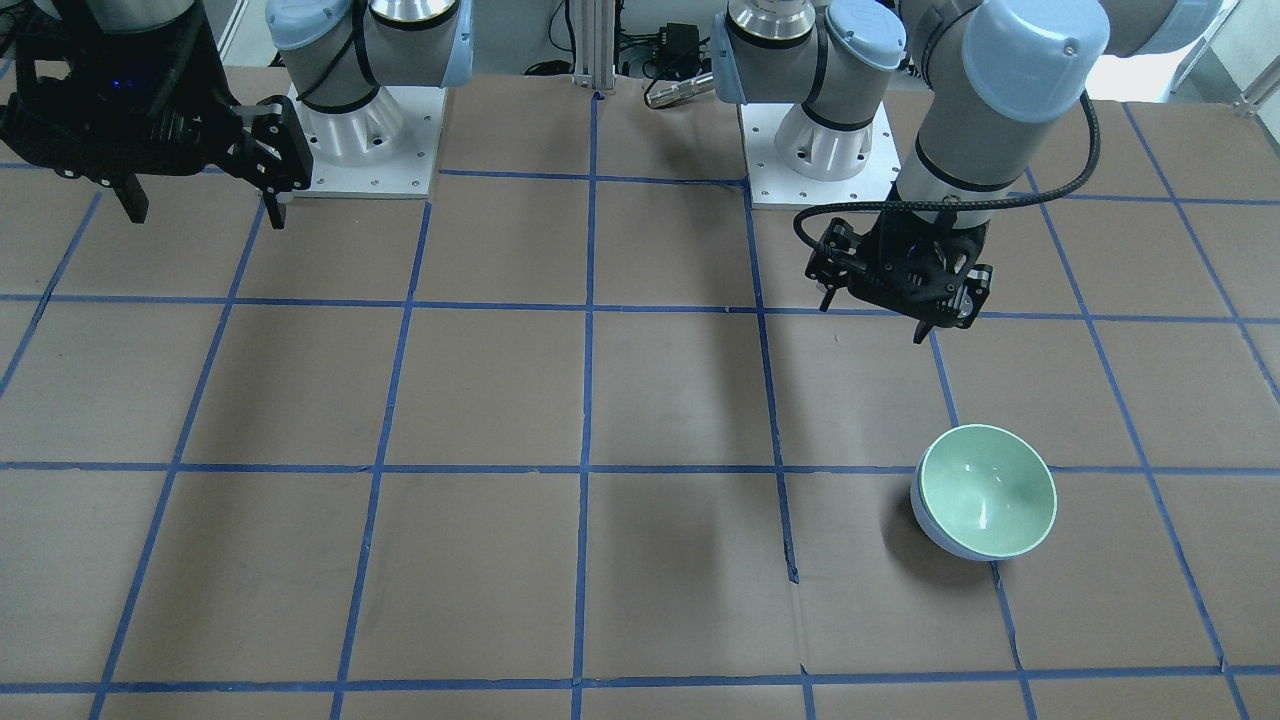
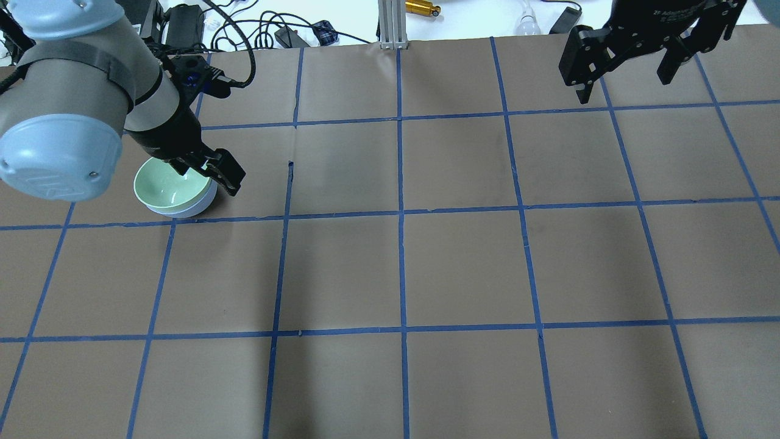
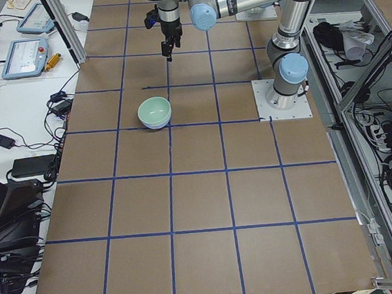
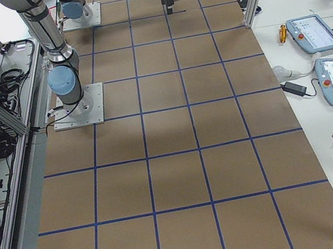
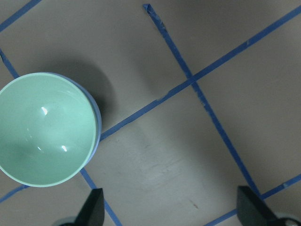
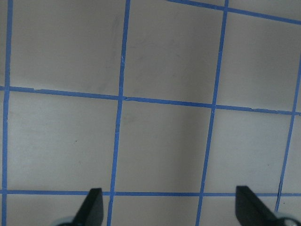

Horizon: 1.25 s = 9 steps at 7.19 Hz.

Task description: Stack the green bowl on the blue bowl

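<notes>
Basically done. Table: the left arm hangs over its own side, nearer the far edge than the robot's edge. There the green bowl sits nested in the blue bowl, with only a sliver of blue showing below the rim. The left gripper has fingers spread wide, empty, raised just beside the bowls. The right gripper is also spread and empty, well apart, nearer the far edge. Risk: the bowls are glossy, so a low sideways retreat could clip the rim and slide or tip the stack.
</notes>
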Motion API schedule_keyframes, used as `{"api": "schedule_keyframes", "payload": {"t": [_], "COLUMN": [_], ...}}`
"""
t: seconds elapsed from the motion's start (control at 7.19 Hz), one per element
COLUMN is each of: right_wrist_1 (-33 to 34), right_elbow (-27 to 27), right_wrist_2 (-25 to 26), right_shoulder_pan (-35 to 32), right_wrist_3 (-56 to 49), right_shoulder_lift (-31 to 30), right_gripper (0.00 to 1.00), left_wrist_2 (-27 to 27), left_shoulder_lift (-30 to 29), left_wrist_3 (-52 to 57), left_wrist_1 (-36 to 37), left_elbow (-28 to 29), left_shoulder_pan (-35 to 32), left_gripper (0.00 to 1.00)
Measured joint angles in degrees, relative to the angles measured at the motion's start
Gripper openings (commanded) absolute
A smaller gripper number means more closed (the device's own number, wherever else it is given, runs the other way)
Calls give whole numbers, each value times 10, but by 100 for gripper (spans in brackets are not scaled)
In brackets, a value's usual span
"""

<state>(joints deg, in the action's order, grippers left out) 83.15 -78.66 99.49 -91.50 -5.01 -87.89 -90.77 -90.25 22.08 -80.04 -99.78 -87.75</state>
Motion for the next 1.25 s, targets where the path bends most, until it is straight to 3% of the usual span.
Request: {"api": "schedule_keyframes", "payload": {"t": [0.28, 0.7, 1.25], "right_wrist_1": [0, 0, 0], "right_elbow": [0, 0, 0], "right_wrist_2": [0, 0, 0], "right_shoulder_pan": [0, -1, -1], "right_wrist_3": [0, 0, 0], "right_shoulder_lift": [0, 0, 0], "right_gripper": [100, 100, 100], "left_wrist_2": [61, 34, 17], "left_shoulder_lift": [15, 24, 12], "left_wrist_3": [-141, -170, -181], "left_wrist_1": [-65, -145, -164], "left_elbow": [45, 99, 130], "left_shoulder_pan": [-10, -11, -14], "left_gripper": [100, 100, 100]}}
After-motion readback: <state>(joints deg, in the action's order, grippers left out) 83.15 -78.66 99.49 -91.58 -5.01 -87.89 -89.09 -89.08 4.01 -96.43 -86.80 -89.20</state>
